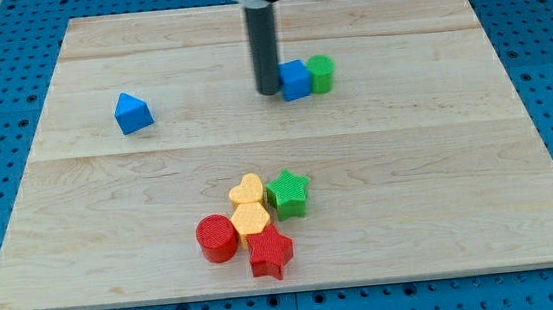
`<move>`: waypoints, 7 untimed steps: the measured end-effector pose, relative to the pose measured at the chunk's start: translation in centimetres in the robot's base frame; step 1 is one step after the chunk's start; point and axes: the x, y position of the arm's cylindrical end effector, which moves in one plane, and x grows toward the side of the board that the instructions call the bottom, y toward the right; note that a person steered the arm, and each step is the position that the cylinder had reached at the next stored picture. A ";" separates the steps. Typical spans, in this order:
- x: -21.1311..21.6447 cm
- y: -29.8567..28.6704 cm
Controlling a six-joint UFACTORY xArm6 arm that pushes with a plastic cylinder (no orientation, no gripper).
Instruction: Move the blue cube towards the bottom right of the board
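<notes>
The blue cube (295,79) sits on the wooden board (438,161) a little above the middle, touching a green cylinder (321,73) on its right side. My tip (268,91) is at the end of the dark rod and stands right at the cube's left side, touching it or nearly so.
A blue triangular block (132,112) lies at the view's left. Near the bottom middle is a cluster: a green star (288,193), a yellow heart (246,190), a yellow hexagon (250,220), a red cylinder (217,238) and a red star (271,253).
</notes>
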 end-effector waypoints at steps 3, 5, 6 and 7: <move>-1.5 6.6; 1.6 9.2; -5.1 8.6; -4.7 3.5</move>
